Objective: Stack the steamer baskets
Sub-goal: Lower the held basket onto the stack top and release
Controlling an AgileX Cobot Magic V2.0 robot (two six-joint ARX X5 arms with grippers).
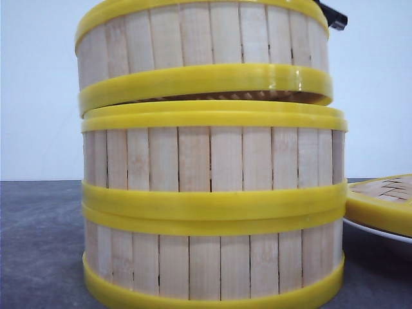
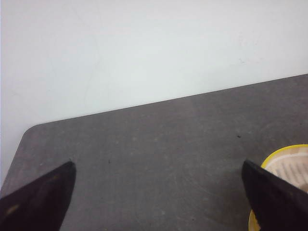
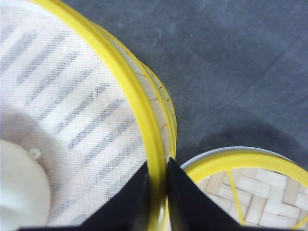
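Lid (image 1: 386,203) on a white plate (image 1: 376,232) sits right of my stack on the dark tabletop (image 1: 38,244), pale wall behind. Right claw (image 3: 158,185) pinches the top steamer basket's (image 1: 203,55) rim, tilted just above two stacked baskets (image 1: 212,212); cloth lines it. Left claw (image 2: 159,192) is spread, empty.

Ahead of my left claw (image 2: 159,202) I see bare tabletop (image 2: 159,144) running to the wall. My right claw (image 3: 158,192) pinches the top basket (image 1: 203,51), tilted over the two-basket stack (image 1: 212,212); the lid (image 1: 386,203) on its plate (image 1: 380,233) crowds that side.
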